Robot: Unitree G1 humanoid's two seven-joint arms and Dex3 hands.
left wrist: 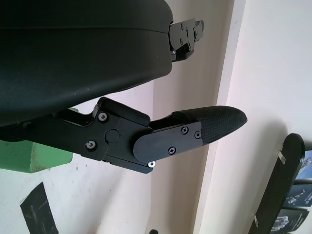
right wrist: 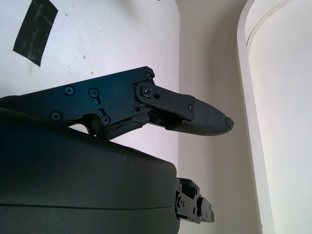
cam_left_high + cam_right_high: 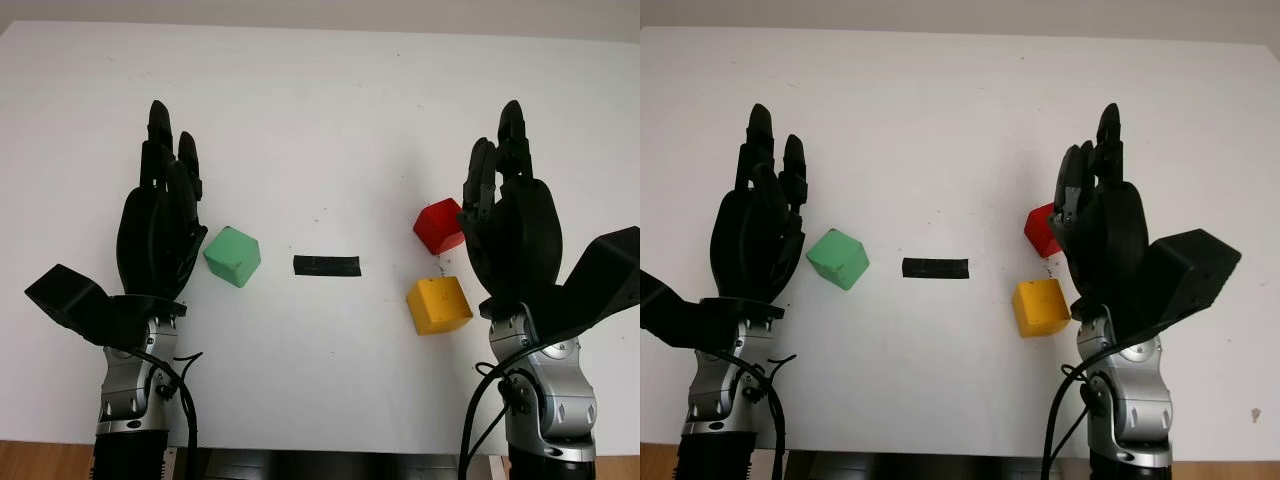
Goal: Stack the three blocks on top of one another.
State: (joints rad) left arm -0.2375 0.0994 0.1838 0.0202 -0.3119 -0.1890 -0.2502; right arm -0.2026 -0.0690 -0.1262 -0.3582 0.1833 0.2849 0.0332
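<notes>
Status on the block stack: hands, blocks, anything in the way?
Left hand open beside green block; right hand open beside red block and yellow block. Nothing stacked. Black tape strip lies between.

Left hand: your left hand (image 3: 160, 235) is open, held upright at the near left, fingers pointing away from you.
Right hand: your right hand (image 3: 510, 225) is open, upright at the near right, fingers pointing away.
</notes>
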